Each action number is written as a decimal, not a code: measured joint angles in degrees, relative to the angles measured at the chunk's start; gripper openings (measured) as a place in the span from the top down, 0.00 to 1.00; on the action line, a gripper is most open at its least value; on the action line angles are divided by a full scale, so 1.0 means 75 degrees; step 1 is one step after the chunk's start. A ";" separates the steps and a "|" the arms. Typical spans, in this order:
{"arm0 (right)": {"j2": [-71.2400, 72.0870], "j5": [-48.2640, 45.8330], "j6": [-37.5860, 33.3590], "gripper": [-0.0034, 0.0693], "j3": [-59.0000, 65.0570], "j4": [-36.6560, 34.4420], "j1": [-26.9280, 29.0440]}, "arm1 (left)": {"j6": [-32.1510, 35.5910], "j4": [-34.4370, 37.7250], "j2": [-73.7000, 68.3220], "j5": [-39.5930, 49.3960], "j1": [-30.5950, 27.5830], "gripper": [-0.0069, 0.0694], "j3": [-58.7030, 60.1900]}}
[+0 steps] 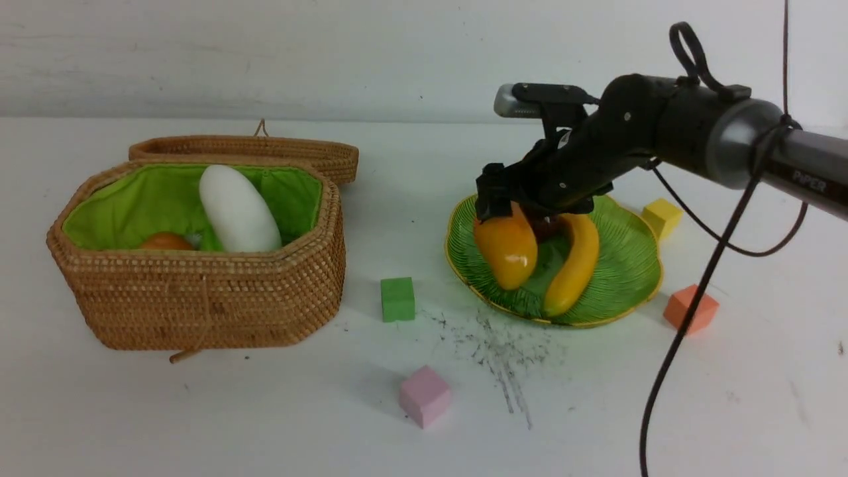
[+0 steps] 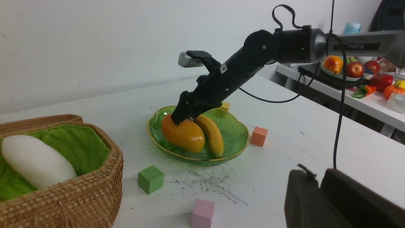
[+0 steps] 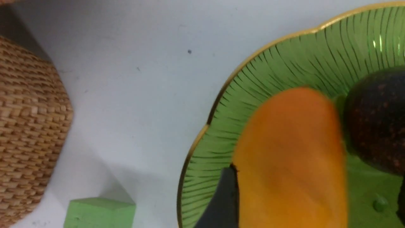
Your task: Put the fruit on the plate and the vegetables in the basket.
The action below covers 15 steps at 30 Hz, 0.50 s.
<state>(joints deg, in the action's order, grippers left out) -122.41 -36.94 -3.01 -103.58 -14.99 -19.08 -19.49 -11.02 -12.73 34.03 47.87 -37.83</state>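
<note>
Where right gripper [image 1: 505, 207] straddles, mango [image 1: 507, 246]

Green foam cube [image 1: 397, 299] on white table [image 1: 199, 411], centre of front frame. Pink cube [image 1: 424, 396] lower centre, near front edge. Orange cube [image 1: 690, 308] right of centre; yellow cube [image 1: 662, 217] above it, farther back. Dark scuff marks [image 1: 500, 351] on tabletop between green and orange cubes. Left wrist view, upper right: side bench [image 2: 364, 101] with red, orange produce [image 2: 354, 69], well apart from table.
</note>
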 joint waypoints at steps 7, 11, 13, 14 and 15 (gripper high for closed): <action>0.0907 -0.1469 0.0505 0.19 -0.0068 0.0916 0.0000 | 0.0000 0.0007 0.0000 0.0073 0.0000 0.81 0.0000; 0.1803 -0.2585 0.0591 0.41 -0.0140 0.1323 0.0000 | 0.0000 0.0007 0.0000 0.0109 0.0000 0.84 0.0000; 0.2596 -0.3509 0.0598 0.64 -0.0149 0.1543 0.0000 | 0.0000 0.0007 0.0019 0.0125 0.0000 0.92 0.0000; 0.2829 -0.3779 0.0598 0.72 -0.0128 0.1570 0.0000 | 0.0000 0.0007 0.0075 0.0125 0.0000 0.93 0.0017; 0.3111 -0.4078 0.0598 0.81 -0.0061 0.1587 0.0000 | 0.0000 0.0007 0.0176 0.0116 0.0000 0.93 0.0057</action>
<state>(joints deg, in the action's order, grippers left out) -99.08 -67.53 1.47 -104.04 -3.08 -19.08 -19.49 -10.97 -11.41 34.90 47.87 -37.40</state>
